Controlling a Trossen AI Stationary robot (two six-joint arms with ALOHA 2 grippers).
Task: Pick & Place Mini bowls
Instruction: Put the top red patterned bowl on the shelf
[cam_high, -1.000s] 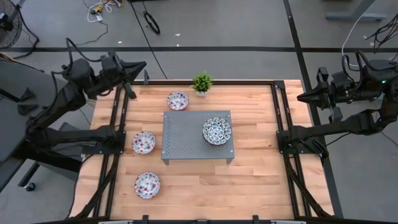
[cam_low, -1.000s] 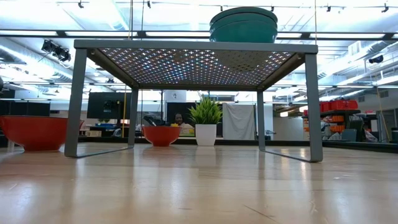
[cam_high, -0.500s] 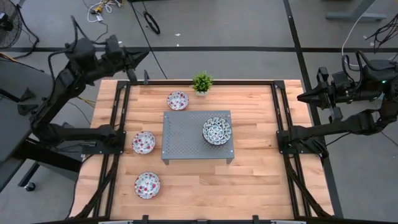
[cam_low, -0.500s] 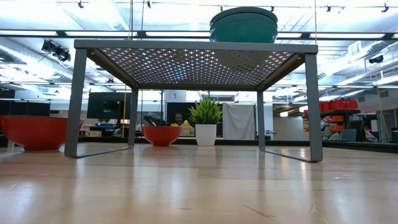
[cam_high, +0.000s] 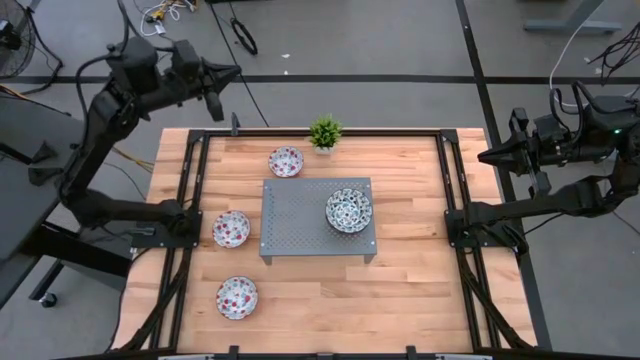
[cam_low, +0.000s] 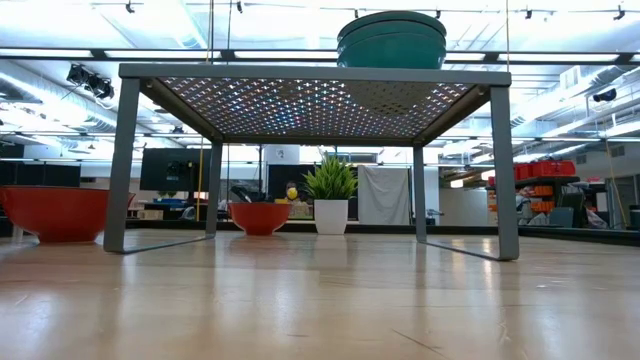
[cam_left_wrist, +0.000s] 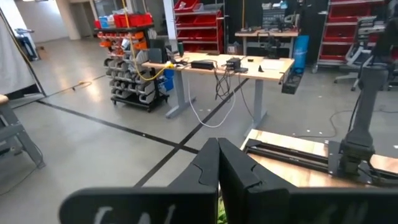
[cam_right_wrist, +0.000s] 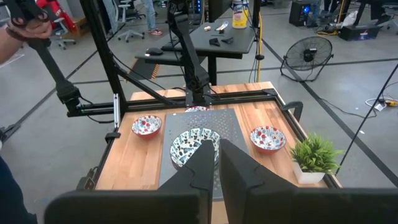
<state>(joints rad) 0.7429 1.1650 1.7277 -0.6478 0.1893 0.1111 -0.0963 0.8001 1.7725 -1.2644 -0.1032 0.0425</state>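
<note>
blue-green bowls sit stacked on the grey rack; three red bowls remain on the table, so about half left. left hand pressed together, raised off the table's far corner; right hand nearly closed, empty, parked at the side.

glossy ceramic bowls — matt perforated metal stand — pale wood table.

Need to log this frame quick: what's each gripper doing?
Left gripper: shut, empty, raised past the table's far-left corner.
Right gripper: nearly shut, empty, beside the table's right edge.
</note>
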